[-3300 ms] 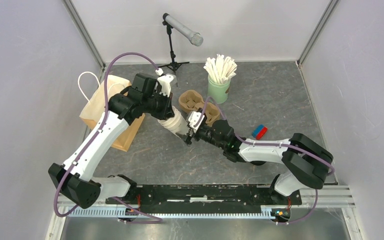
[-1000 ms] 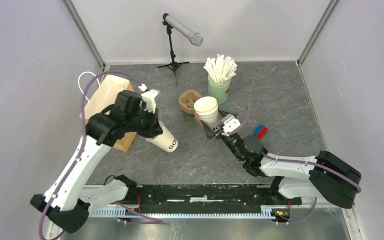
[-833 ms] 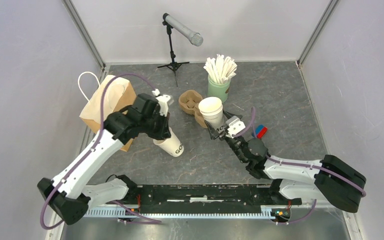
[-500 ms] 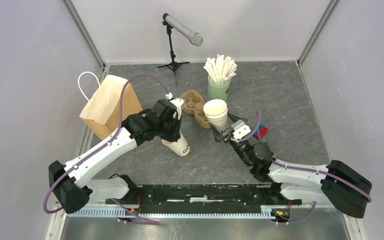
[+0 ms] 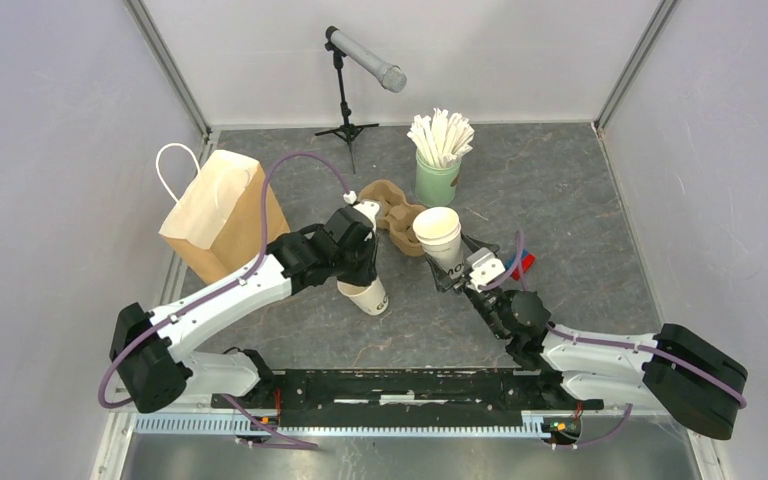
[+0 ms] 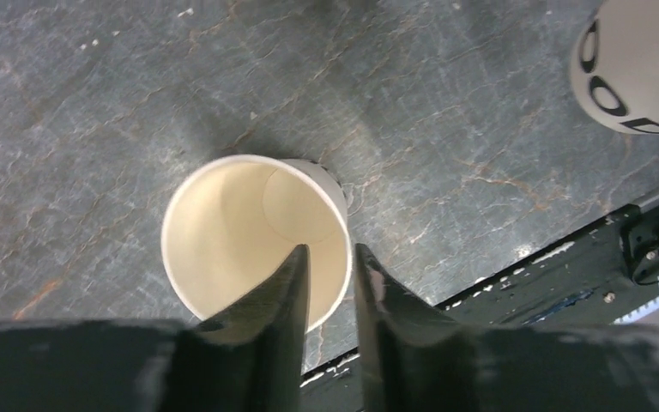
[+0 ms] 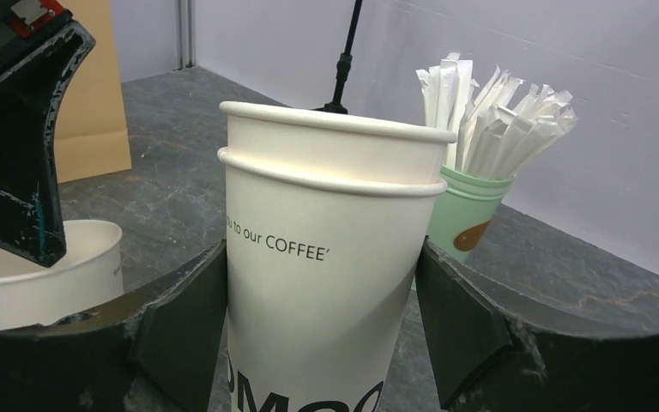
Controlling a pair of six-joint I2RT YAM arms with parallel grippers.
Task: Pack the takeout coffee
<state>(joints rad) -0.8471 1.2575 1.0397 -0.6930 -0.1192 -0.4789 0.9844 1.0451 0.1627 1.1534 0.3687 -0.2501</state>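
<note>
No lidded takeout coffee shows in any view. A lidless white paper cup (image 5: 371, 298) with dark print is tilted to the left in front of the carrier. My left gripper (image 5: 361, 282) hangs over its rim, one finger inside the cup (image 6: 240, 223) and one outside. The left gripper (image 6: 330, 251) is slightly open, with the cup wall loose in the gap. My right gripper (image 5: 453, 270) is shut on a stack of two lidless printed cups (image 5: 438, 232). In the right wrist view the stack (image 7: 326, 172) fills the space between the jaws of the right gripper (image 7: 322, 255).
A brown paper bag (image 5: 218, 210) with a white handle stands at the left. A cardboard cup carrier (image 5: 392, 205) lies behind the cups, beside a green holder of wrapped straws (image 5: 438, 160). A microphone stand (image 5: 345, 100) is at the back. A red-and-blue block (image 5: 524, 262) lies right of the stack.
My left arm lowered the single cup, and its jaws opened a little. My right gripper drifted right with the stack.
</note>
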